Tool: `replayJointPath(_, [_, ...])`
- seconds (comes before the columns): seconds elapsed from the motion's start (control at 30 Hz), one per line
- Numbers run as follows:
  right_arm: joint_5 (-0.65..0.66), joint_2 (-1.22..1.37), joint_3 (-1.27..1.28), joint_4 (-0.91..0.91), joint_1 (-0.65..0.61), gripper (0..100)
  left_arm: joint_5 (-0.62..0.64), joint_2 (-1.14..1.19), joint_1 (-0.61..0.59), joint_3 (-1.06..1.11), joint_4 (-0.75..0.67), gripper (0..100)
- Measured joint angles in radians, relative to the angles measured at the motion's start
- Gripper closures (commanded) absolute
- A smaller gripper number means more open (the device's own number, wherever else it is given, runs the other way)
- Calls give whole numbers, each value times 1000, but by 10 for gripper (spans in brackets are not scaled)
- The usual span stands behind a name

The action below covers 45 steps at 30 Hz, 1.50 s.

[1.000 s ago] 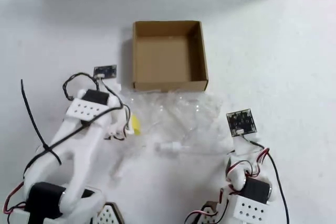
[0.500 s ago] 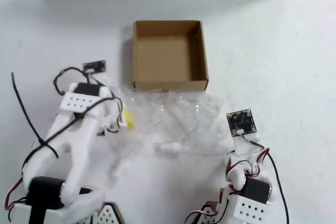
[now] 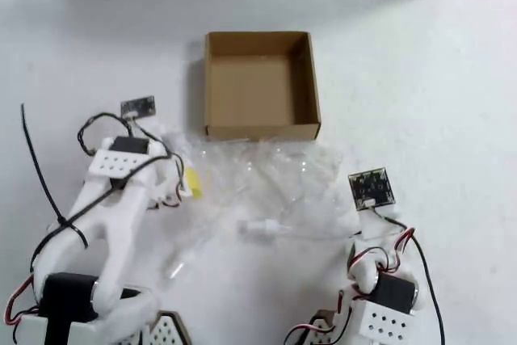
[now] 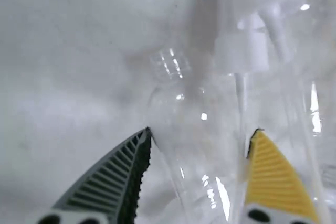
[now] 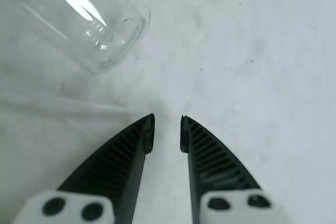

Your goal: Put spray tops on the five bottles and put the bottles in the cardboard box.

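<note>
1. Zero bottles in the cardboard box (image 3: 258, 131), to judge by its bare floor from above; early in the task, at the pick-up of a first bottle for capping.
2. At the left gripper (image 4: 202, 132): grey and yellow fingers spread wide, straddling a clear bottle (image 4: 176, 103) that lies between them, threaded neck pointing away past the tips; not clamped on it, as far as can be told.
3. Just beyond the yellow fingertip: a white spray top (image 4: 247, 51), with its dip tube running back along the inner side of that finger.
4. Next move, probably: closing squarely on the bottle's body, clear of the tube; otherwise a risk of slick plastic slipping out of a skewed pinch.
5. At the right gripper (image 5: 167, 128): fingers almost together, a thin slit between the tips, holding nothing; ahead of the tips and off to one side, the round end of another bottle (image 5: 105, 30), apart from them.
6. From the high view: the layout, with a heap of bottles (image 3: 266, 167) beyond the left fingertips and a loose spray top (image 3: 262, 228) beside it. From the wrist views: finger spacing and neck thread, unclear from above.
</note>
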Motion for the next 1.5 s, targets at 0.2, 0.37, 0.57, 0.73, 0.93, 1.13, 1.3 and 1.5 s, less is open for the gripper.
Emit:
replayJointPath(0.2, [0, 0, 0, 0, 0, 943, 0, 2, 3, 26, -52, 750])
replayJointPath(0.37, [0, 0, 0, 0, 0, 943, -3, 2, 2, 64, -121, 993])
replayJointPath(0.57, [0, 0, 0, 0, 0, 943, -5, 2, 6, 64, -132, 910])
replayJointPath(0.73, [0, 0, 0, 0, 0, 943, -5, 2, 6, 61, -132, 927])
replayJointPath(0.93, [0, 0, 0, 0, 0, 943, -5, 2, -26, 25, -132, 921])
replayJointPath(1.13, [0, 0, 0, 0, 0, 943, -153, 2, -61, 17, -132, 919])
replayJointPath(1.3, [0, 0, 0, 0, 0, 943, -295, 2, -63, 17, -170, 919])
replayJointPath(1.5, [0, 0, 0, 0, 0, 943, -307, 2, -58, 17, -192, 916])
